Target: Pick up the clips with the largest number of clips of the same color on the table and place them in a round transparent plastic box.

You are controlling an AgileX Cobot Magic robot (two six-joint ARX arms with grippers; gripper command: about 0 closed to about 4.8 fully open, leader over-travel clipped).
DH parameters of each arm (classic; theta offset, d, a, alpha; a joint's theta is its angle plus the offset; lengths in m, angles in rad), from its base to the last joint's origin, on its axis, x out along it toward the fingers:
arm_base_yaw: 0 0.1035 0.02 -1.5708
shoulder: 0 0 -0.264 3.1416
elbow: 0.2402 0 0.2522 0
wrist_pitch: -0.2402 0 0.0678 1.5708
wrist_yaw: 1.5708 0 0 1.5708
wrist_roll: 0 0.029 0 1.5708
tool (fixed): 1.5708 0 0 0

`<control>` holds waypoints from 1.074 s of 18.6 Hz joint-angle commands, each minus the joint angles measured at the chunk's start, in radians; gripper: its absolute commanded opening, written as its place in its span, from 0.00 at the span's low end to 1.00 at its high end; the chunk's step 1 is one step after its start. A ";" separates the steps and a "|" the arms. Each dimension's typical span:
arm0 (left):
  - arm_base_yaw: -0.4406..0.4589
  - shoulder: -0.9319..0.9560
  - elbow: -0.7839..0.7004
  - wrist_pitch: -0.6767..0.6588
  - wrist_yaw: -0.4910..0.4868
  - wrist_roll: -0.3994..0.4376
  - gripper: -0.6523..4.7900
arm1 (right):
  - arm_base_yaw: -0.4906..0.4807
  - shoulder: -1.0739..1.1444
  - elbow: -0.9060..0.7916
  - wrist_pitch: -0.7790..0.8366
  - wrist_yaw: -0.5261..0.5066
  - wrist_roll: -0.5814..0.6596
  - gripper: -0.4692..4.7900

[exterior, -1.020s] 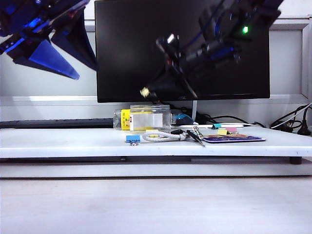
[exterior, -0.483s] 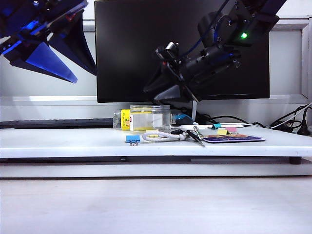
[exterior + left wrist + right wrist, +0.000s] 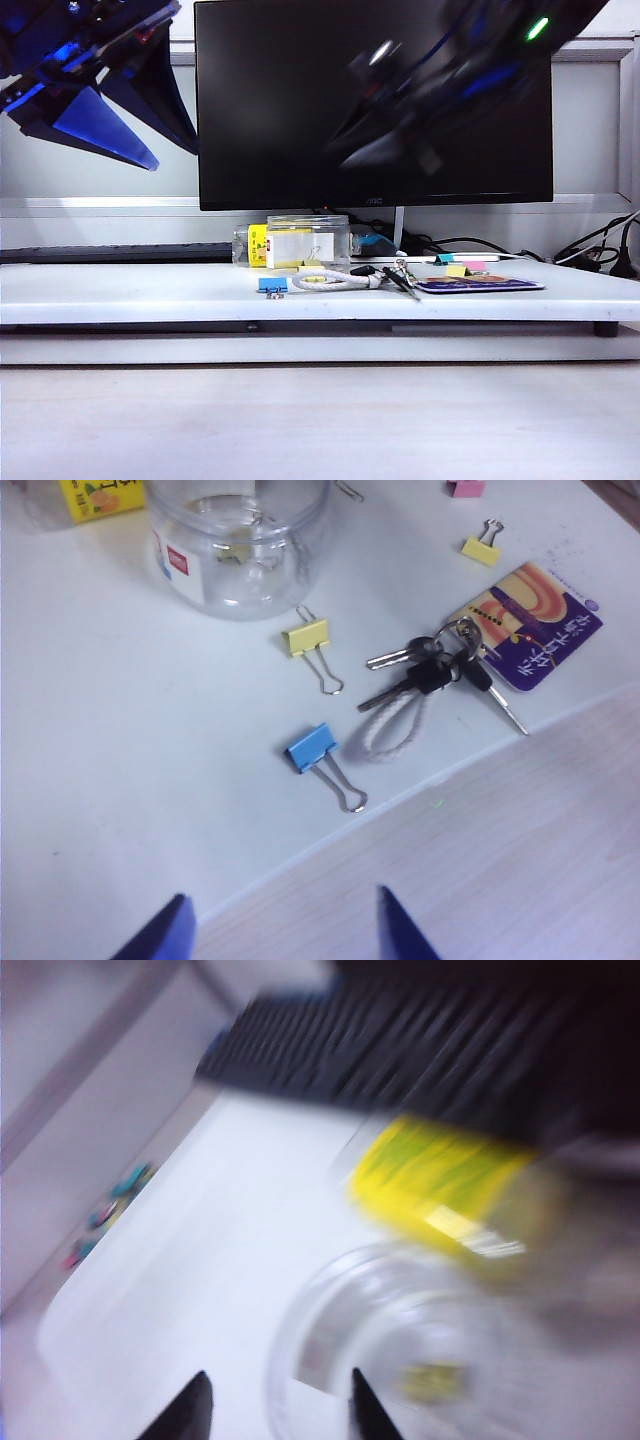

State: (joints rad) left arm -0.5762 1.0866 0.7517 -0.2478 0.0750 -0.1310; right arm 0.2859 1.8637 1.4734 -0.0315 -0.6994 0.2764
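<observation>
Right hand [image 3: 275,1405], fingers now apart and empty above the round transparent plastic box [image 3: 400,1350], has dropped its yellow clip [image 3: 432,1380] inside; left hand [image 3: 280,930] hangs open upper left.

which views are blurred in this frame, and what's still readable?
Exterior: right arm smeared, right hand unreadable; table and jar sharp. Right wrist: heavy motion blur, jar only a hazy ring. Left wrist: sharp; yellow clip, blue clip, keys all clear, left hand open.
</observation>
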 commanded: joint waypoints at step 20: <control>-0.009 -0.002 0.002 -0.020 0.087 -0.017 0.57 | -0.055 -0.085 -0.150 -0.464 0.455 -0.390 0.41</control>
State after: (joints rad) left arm -0.5819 1.0870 0.7517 -0.2737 0.1555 -0.1375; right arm 0.2306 1.7832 1.3201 -0.5140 -0.2481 -0.1070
